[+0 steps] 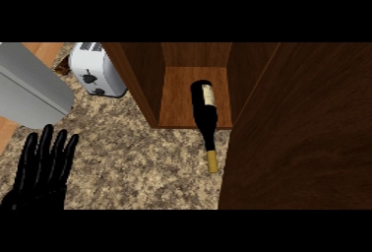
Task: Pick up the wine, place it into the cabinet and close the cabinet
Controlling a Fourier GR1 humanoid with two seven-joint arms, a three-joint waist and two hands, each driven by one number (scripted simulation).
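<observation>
The wine bottle [205, 116] is dark with a pale label and a yellow-capped neck. It lies on its side, its base inside the wooden cabinet [181, 64] and its neck sticking out over the speckled counter [138, 157]. The cabinet door [305, 133] stands open, filling the right of the view as a broad dark wood panel. My left hand [42, 167] rests at the lower left, fingers straight and pointing up, well apart from the bottle. My right hand does not show anywhere.
A white toaster [96, 69] stands on the counter left of the cabinet. A grey metal slab [29, 88] juts in at the upper left, above my left hand.
</observation>
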